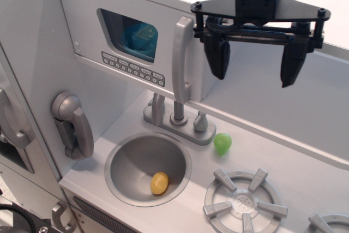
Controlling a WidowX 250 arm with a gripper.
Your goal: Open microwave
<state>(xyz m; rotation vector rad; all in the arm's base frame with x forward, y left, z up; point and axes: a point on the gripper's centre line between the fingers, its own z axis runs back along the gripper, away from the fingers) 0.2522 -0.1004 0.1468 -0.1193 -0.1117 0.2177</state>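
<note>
The microwave (128, 36) is a grey compartment at the upper left. Its flat door has a dark rounded window (131, 35), a row of small buttons (132, 68) below it, and a tall silver handle (181, 58) on its right edge. The door looks shut. My black gripper (254, 66) hangs at the upper right, just to the right of the handle and apart from it. Its two fingers are spread wide with nothing between them. The left finger (219, 58) is closest to the handle.
A silver wall phone (73, 125) hangs at the left. Below the microwave are a faucet (177, 115), a round sink (147, 167) with a yellow object (160, 183) in it, a green object (222, 143) on the counter, and a stove burner (244, 203).
</note>
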